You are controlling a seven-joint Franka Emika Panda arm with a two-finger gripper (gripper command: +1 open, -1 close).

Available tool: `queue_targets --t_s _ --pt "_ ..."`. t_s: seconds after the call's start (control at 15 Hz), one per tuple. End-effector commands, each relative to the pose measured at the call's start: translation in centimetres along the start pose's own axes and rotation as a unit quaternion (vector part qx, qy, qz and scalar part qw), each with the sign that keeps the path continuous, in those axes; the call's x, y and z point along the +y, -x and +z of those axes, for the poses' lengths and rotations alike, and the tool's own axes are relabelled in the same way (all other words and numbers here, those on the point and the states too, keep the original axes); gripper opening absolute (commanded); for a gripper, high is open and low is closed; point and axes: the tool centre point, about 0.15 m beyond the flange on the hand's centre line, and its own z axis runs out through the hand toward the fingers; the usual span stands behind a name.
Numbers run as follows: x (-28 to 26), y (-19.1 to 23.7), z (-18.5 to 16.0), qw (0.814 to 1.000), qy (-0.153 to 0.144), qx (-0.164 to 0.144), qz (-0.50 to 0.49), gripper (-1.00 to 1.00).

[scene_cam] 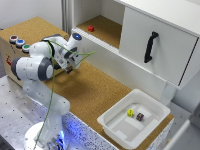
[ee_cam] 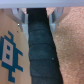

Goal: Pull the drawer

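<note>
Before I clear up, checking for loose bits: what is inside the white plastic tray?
The tray holds two small cubes: a yellow cube and a dark cube beside it. Nothing hides its floor.

Matt white drawer [scene_cam: 157, 42] (rough cork worktop [scene_cam: 92, 87])

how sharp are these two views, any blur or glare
exterior view: soft overall but readable, drawer and its black handle clear, blue glow at the arm base; wrist view: heavily blurred and blocky, gripper fingers still distinguishable, no obvious glare
</note>
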Motion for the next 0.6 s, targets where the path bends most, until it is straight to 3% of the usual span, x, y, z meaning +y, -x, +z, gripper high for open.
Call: queue_targets --t_s 0.0,0.2,0.27,0.53 --pt "7.4 -1.5 1.2 0.999 -0.006 0.012 0.042 -1.00" --pt "8.1 -1.6 0.5 0.999 0.002 0.012 0.040 -1.00" --pt "7.5 -1.6 0.1 1.000 0.017 0.013 0.023 1.00" --pt "5.0 -1.5 -1.4 0.998 0.052 0.028 -0.026 1.00"
